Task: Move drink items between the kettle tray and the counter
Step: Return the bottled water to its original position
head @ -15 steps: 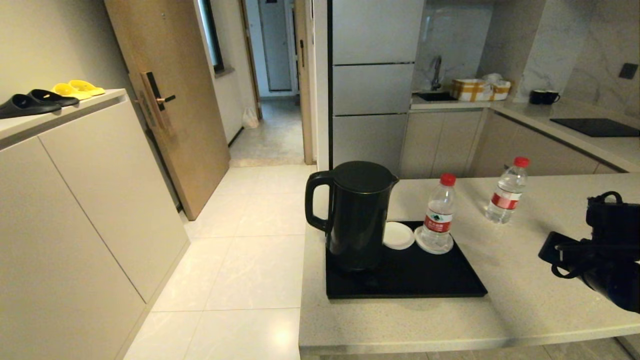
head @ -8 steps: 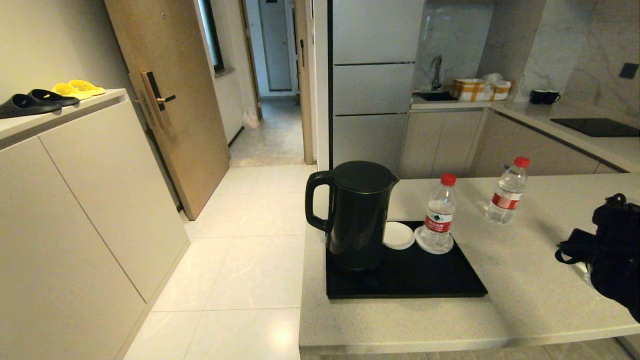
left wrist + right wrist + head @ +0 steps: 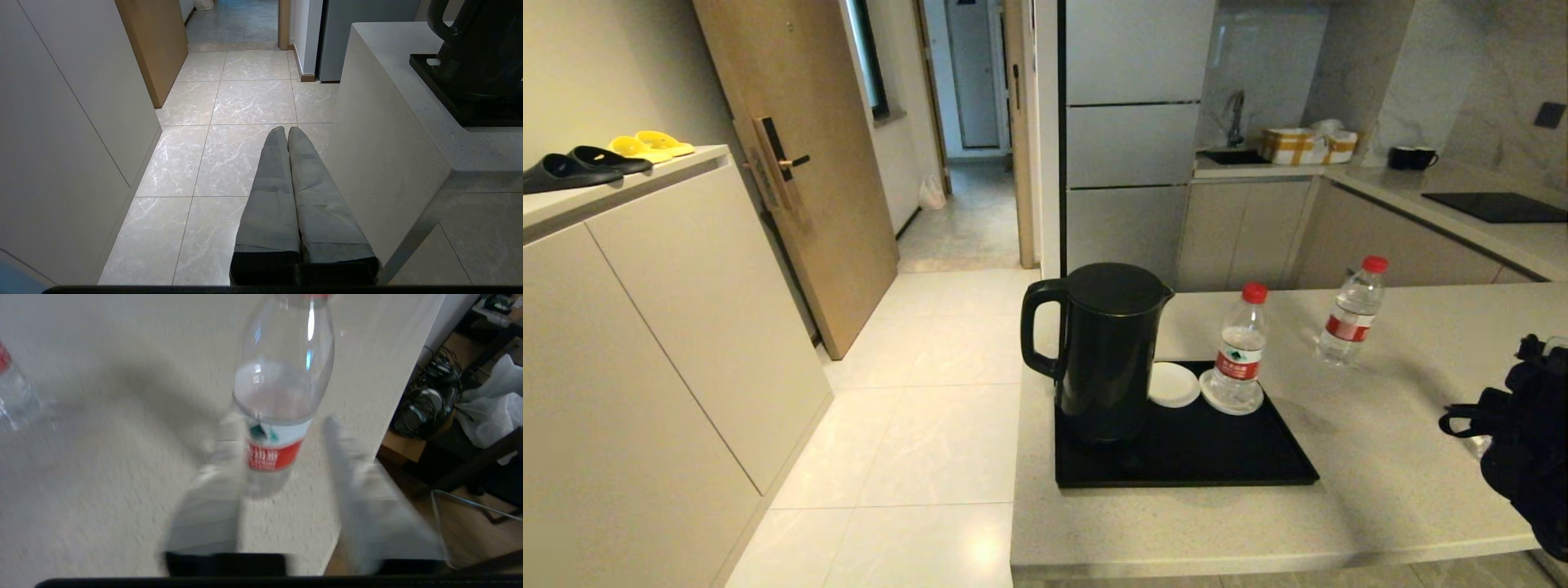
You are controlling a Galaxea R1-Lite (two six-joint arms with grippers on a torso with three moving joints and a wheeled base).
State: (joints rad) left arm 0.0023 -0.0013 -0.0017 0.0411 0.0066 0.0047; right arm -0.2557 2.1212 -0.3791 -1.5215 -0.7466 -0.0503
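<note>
Right gripper (image 3: pixel 282 473) sits low at the counter's (image 3: pixel 1339 490) near right edge, fingers (image 3: pixel 216 473) spread wide with a bottle (image 3: pixel 282 396) standing upright between them. There's a gap on both sides, so no contact yet. My read is that it's lined up for a side grasp at label height, which makes sense: the label band is the straight part of the body, below the taper. In the head view the arm hides this bottle almost entirely. It stands close to the counter edge, so a nudge outward could send it off; closing evenly matters.

Left gripper (image 3: pixel 286 134) hangs off to the side over the floor tiles, beside the counter's end wall, fingers pressed together, holding nothing. Parked and clear of the work.

Tray (image 3: pixel 1258 465) lies on the counter's left part, long side facing the robot. Kettle (image 3: pixel 1103 351) takes the tray's left half, handle out toward the floor side, which leaves the right half open for reach. At the tray's far edge are two white coasters: one bare (image 3: pixel 1174 384) just beside the kettle, and one (image 3: pixel 1232 400) under a second bottle (image 3: pixel 1240 347), upright. The bare coaster looks like the free slot for another bottle.

Third bottle (image 3: pixel 1349 314) stands upright on the bare counter, further back and right, well apart from the tray.

So that's one bottle on the tray and two on the counter, with the nearest about to be gripped. Whether it's headed for the tray can't be told from here.
</note>
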